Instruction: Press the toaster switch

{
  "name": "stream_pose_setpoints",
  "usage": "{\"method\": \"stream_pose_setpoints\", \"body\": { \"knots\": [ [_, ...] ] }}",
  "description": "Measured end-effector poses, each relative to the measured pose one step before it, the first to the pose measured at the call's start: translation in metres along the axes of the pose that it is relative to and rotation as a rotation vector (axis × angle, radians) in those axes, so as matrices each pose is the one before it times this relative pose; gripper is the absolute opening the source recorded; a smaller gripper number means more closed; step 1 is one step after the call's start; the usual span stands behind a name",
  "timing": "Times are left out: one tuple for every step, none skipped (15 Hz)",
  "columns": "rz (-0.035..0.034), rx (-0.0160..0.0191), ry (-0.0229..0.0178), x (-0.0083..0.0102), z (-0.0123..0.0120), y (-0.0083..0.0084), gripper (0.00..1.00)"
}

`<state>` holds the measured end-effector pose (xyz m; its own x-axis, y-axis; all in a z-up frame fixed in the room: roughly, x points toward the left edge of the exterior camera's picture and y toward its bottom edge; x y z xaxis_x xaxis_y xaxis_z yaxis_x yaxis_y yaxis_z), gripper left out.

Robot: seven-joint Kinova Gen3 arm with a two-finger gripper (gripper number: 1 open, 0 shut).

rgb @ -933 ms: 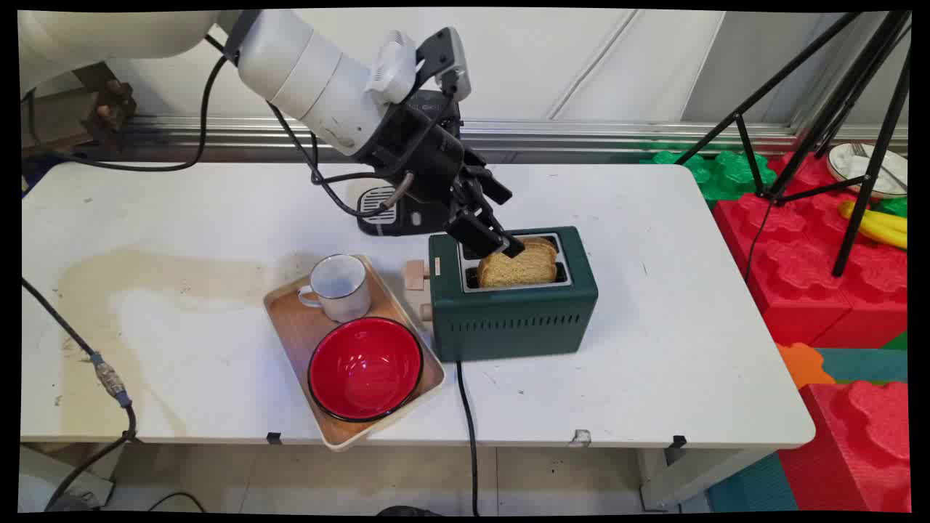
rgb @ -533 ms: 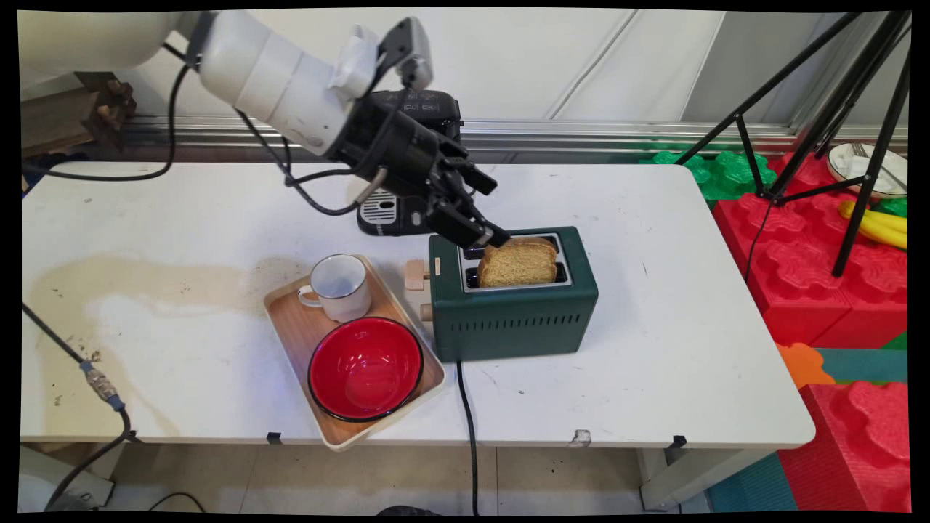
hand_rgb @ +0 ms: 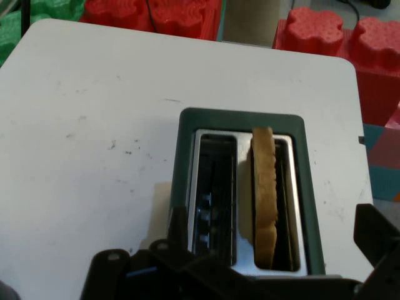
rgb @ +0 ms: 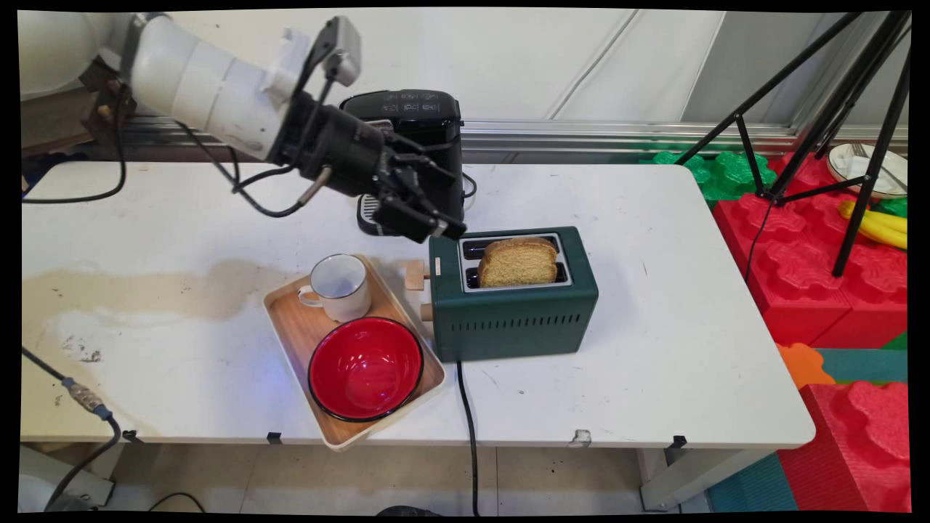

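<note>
A dark green two-slot toaster [rgb: 508,319] stands mid-table with a slice of brown bread [rgb: 517,261] upright in its near slot. The far slot is empty. My gripper [rgb: 445,203] hovers just left of and above the toaster's left end, open and holding nothing. From the hand view I look along the toaster [hand_rgb: 240,119]. There the bread [hand_rgb: 264,187] fills the right slot, and the gripper [hand_rgb: 240,247] has its fingers spread wide on either side of the picture.
A wooden tray [rgb: 290,334] left of the toaster carries a white mug [rgb: 338,287] and a red bowl [rgb: 365,368]. A black coffee machine [rgb: 414,116] stands behind the gripper. The toaster's cord [rgb: 468,421] runs off the front edge. Tripod legs [rgb: 857,145] and red foam blocks [rgb: 799,254] stand at right.
My gripper has pulled back left and slightly up, away from the bread slice it was at. The bread stays in the toaster slot.
</note>
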<state>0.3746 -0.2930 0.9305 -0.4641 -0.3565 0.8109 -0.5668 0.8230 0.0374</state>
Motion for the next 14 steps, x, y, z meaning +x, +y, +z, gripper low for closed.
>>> {"method": "stream_pose_setpoints", "body": {
  "knots": [
    [-0.00171,-0.00319,0.00037,-0.00471,-0.00344,-0.00045,1.00],
    [-0.00065,-0.00239,-0.00120,-0.00331,-0.00213,-0.00020,1.00],
    [-0.00002,-0.00405,-0.00223,-0.00540,-0.00311,-0.00074,1.00],
    [0.00036,-0.00308,-0.00279,-0.00434,-0.00209,-0.00089,1.00],
    [0.00049,-0.00264,-0.00337,-0.00475,-0.00210,-0.00156,1.00],
    [0.00115,-0.00212,-0.00308,-0.00375,-0.00148,-0.00129,1.00],
    [0.00112,-0.00213,-0.00330,-0.00342,-0.00116,-0.00119,1.00],
    [-0.00020,-0.00311,-0.00409,-0.00410,-0.00100,-0.00128,1.00],
    [-0.00014,-0.00231,-0.00251,-0.00270,-0.00052,-0.00063,1.00],
    [-0.00019,-0.00362,-0.00362,-0.00277,-0.00006,-0.00057,1.00],
    [0.00026,-0.00327,-0.00359,-0.00265,-0.00020,-0.00003,1.00],
    [0.00057,-0.00251,-0.00312,-0.00221,0.00009,-0.00019,0.00],
    [0.00043,-0.00224,-0.00300,-0.00170,0.00020,-0.00006,0.00],
    [0.00010,-0.00252,-0.00263,-0.00135,0.00038,-0.00001,0.00]
  ]
}}
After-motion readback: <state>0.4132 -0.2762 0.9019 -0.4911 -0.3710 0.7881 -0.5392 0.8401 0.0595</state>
